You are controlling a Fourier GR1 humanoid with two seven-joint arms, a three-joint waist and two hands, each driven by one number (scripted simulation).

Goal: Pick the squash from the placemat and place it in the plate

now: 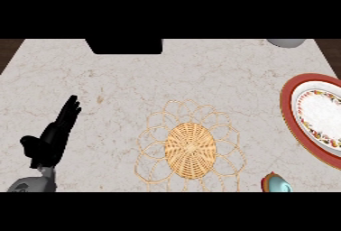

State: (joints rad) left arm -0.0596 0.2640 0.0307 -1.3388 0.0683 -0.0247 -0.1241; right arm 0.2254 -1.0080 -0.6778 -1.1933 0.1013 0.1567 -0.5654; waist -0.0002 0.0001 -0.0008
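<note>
Left hand [54, 135] at the view's lower left, over bare worktop [120, 81], resting: fingers straight and together, pointing up and slightly right, thumb out to the left; holding nothing, touching nothing visible. Grey forearm entering from the lower edge beneath it. Right hand nowhere in view. Placemat [190, 149] at centre, slightly right: woven tan disc ringed by open looped wirework, lying flat, nothing on it. Squash not identifiable for certain; position cannot be told. Plate [313, 117] at the right edge, partly cut off: red rim, white centre, patterned inner band; visible part carrying nothing. Plate and placemat apart, bare marble between. Small teal object with orange rim [275, 183] at the lower right, near the plate's lower edge, partly cut off; identity unclear. Dark block [124, 46] at the top edge, left of centre. Pale rounded object [288, 42] at the top right, mostly out of view.
</note>
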